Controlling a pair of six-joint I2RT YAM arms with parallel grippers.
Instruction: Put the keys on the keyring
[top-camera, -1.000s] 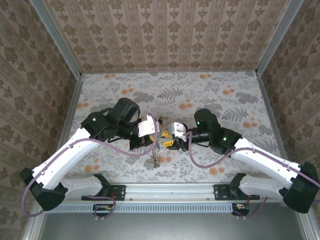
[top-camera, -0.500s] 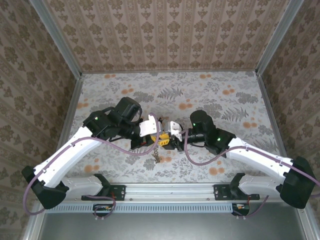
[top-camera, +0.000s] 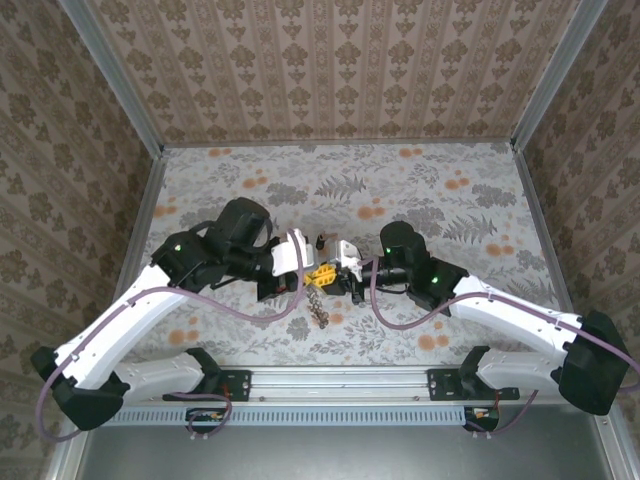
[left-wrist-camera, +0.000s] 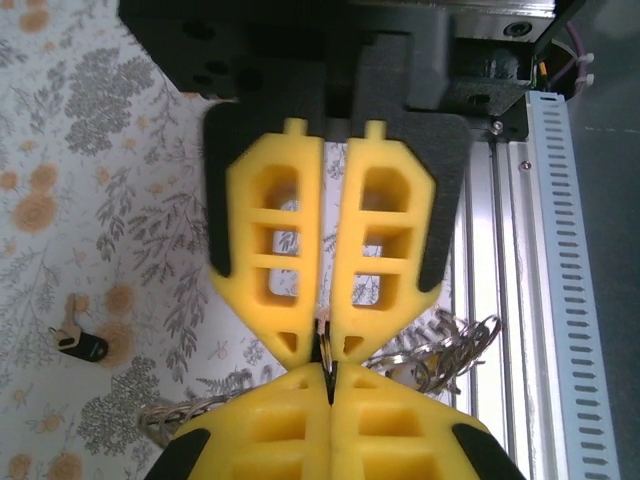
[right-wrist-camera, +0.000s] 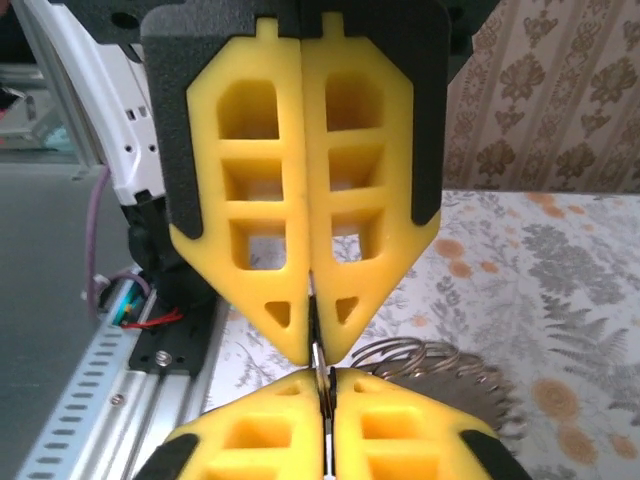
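Your left claw and right claw meet tip to tip, each pressed together on a thin metal edge, seemingly the keyring hanging just beneath them, steadied from both sides for threading; the black-headed key lies on the surface, well aside of the left claw.

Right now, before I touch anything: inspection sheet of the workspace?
surface: floral cloth table, flat.
job's things: keyring hangs where left fingers and right fingers meet; black-headed key lies loose on the cloth, apart from it.
clutter: nothing seen.
grippers: left fingers shut, seemingly on the keyring rim; right fingers shut tip to tip against them on a thin metal sliver, which thing unclear.
cables: purple cable loops off each arm.
surroundings: patterned walls, rail at the near edge.
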